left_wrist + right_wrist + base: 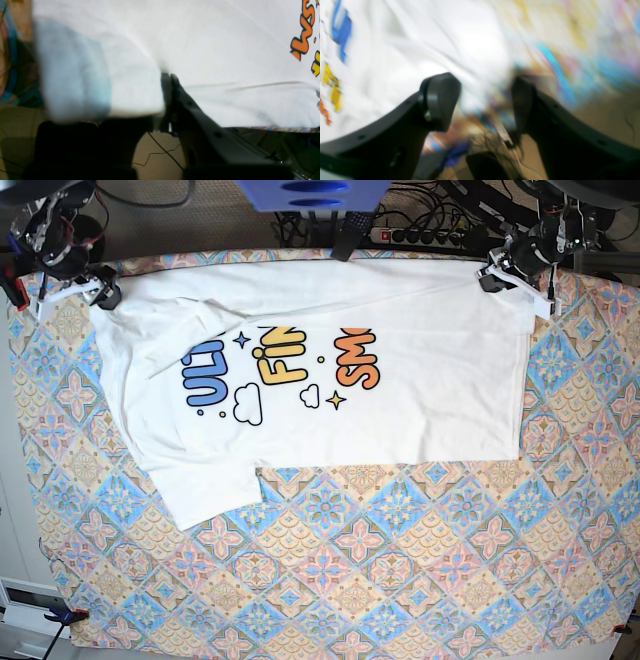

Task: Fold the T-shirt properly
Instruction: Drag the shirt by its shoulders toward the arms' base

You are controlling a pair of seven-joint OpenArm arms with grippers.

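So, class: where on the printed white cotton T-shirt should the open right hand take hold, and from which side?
Probably the far shoulder corner of the white cotton T-shirt, approached from the table's end, where the right hand hovers.

Base view: overhead, looking straight down on the patterned worktop (400,580), far enough to take in all its edges but the right one. Left wrist view: mounted behind the left tool (168,80), very near the white T-shirt (212,50) at the worktop's far right corner. Right wrist view: behind the right tool (485,100), close and blurred, at the far left corner. All three views share the shirt's printed lettering.
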